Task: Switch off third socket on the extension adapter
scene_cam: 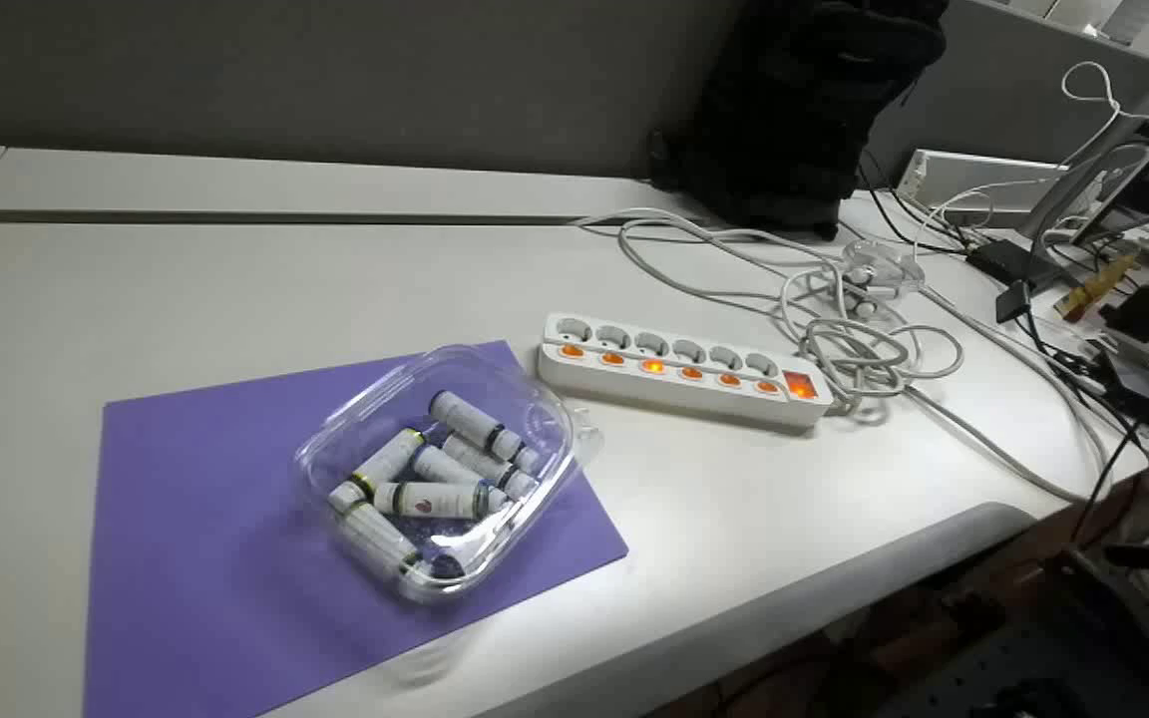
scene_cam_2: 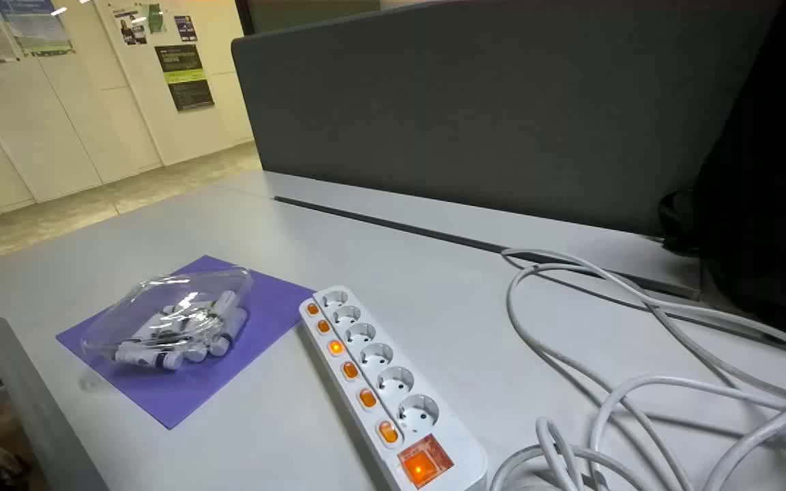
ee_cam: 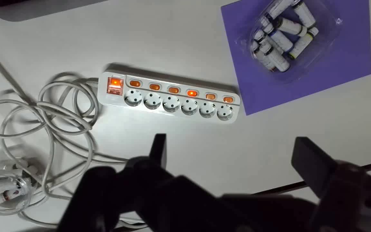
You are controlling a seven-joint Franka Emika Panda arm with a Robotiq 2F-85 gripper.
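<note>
The extension adapter is a long white strip on the white table, also seen in an exterior view and the wrist view. It has a row of sockets with orange rocker switches. One small switch glows, the lit switch, third from the end far from the main switch; it also glows in the wrist view. The larger main switch is lit too. The other small switches look unlit. My gripper is open and empty, above the table beside the strip's socket side. It shows in neither exterior view.
A clear tray of small bottles sits on a purple sheet near the strip's far end. Coiled white cables and a small clear container lie by the main-switch end. A black backpack stands against the partition.
</note>
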